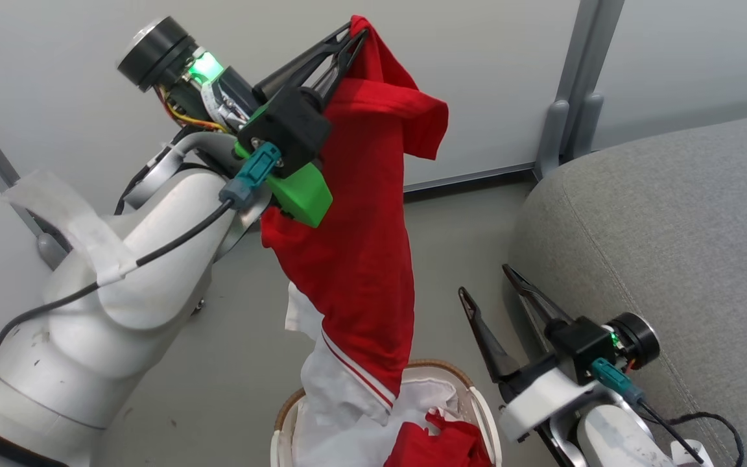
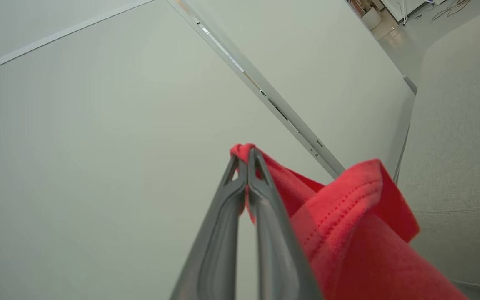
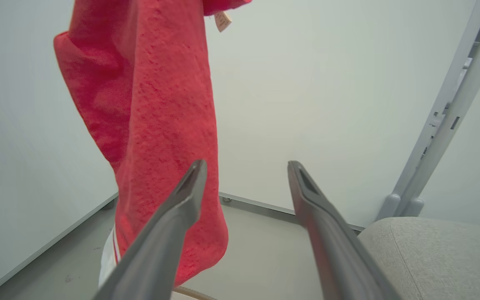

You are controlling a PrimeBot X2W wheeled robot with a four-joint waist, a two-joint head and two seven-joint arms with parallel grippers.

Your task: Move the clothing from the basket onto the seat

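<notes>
red clothing (image 1: 360,259) dangling from clamped left pincer (image 1: 355,31) above basket (image 1: 441,368), right pincer (image 1: 485,280) apart beside it

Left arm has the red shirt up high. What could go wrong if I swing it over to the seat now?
1. The jaws of the left gripper pinch only a small fold of the red shirt, so it may slip free mid-swing.
2. Its white lower end hangs into the basket; moving sideways could drag or tip it.
3. The open right gripper stands between basket and seat; the hanging cloth might snag there.
</notes>
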